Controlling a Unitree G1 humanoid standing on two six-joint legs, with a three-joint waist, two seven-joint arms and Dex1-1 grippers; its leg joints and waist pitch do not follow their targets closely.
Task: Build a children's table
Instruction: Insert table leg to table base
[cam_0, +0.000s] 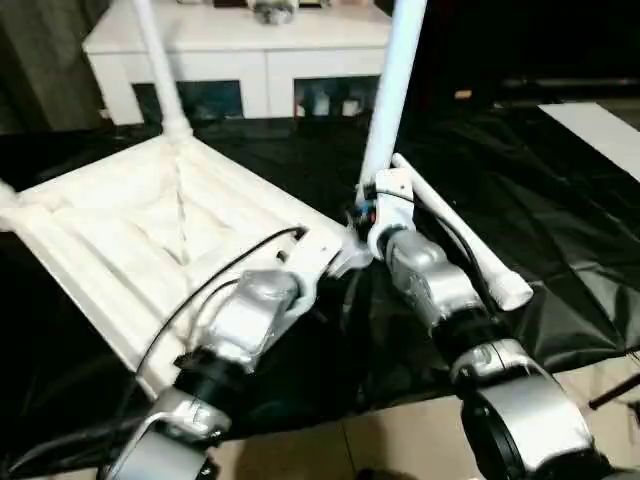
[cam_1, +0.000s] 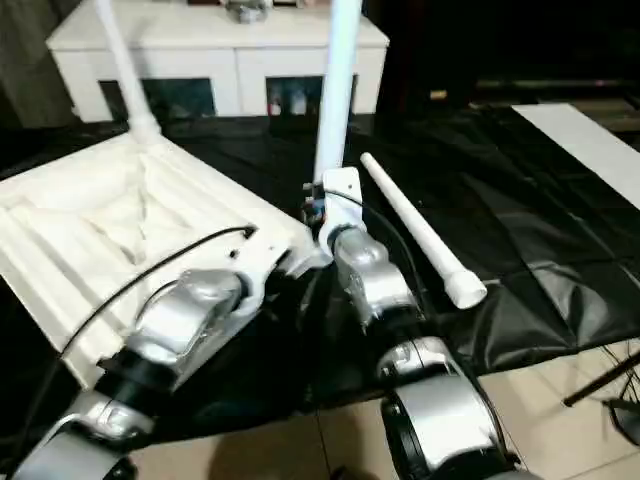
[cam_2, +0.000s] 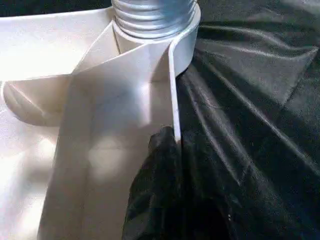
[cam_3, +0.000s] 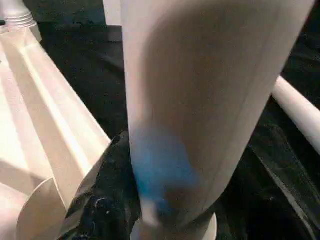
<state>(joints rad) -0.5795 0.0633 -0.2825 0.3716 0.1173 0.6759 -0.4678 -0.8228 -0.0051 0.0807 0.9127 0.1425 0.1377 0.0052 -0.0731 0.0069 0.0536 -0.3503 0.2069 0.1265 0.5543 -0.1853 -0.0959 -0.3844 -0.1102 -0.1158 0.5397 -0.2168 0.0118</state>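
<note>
The children's table top lies upside down on a black sheet, ribbed underside up. One white leg stands upright in the far corner socket. A second leg stands in the near right corner socket. My right gripper is shut around that leg low down, and the leg rises close between its fingers. My left gripper is shut on the top's thin rim wall beside the same corner, with a black finger pressed on the rim. A third leg lies loose on the sheet to the right.
A black sheet covers the work table. A white low cabinet with dark openings stands behind the table top. A pale flat board lies at the far right. Tiled floor shows at the near edge.
</note>
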